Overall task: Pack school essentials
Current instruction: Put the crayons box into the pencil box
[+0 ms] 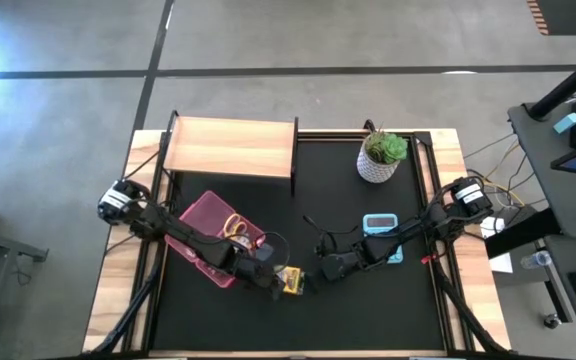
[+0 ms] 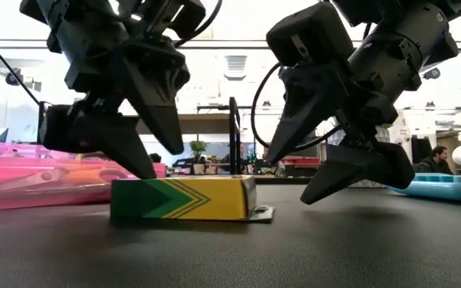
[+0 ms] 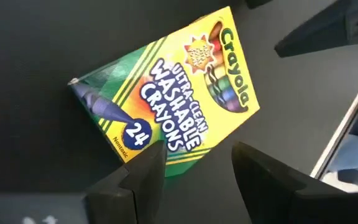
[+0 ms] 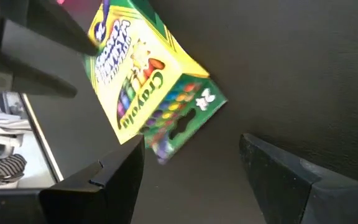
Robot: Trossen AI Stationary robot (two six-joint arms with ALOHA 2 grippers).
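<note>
**Both arms close in on the crayon box**

The yellow-green crayon box [image 2: 184, 199] lies flat on the black table [image 1: 368, 310], near the front edge and a little left of the middle. From where I stand it looks like a low yellow and green slab with one end flap hanging open against the mat.

The left gripper [image 2: 146, 152] is down at the left end of the box. Its fingers stand apart, one tip coming down right onto the top of the box at its left end, the other behind it. From the left wrist view the fingers straddle the bottom edge of the box, with nothing clamped between them.

The right gripper [image 2: 326, 172] hangs just right of the box, fingers spread wide, its tips low over the mat and clear of the cardboard. It has hold of nothing.

Behind the left arm sits a pink pouch [image 1: 211, 228], with the yellow-handled scissors [image 1: 235, 226] lying on it. To the right, under the right arm, is a light blue tray [image 1: 379, 224]. Farther back stand a potted green plant [image 1: 382, 156] and a wooden shelf [image 1: 230, 146].
</note>
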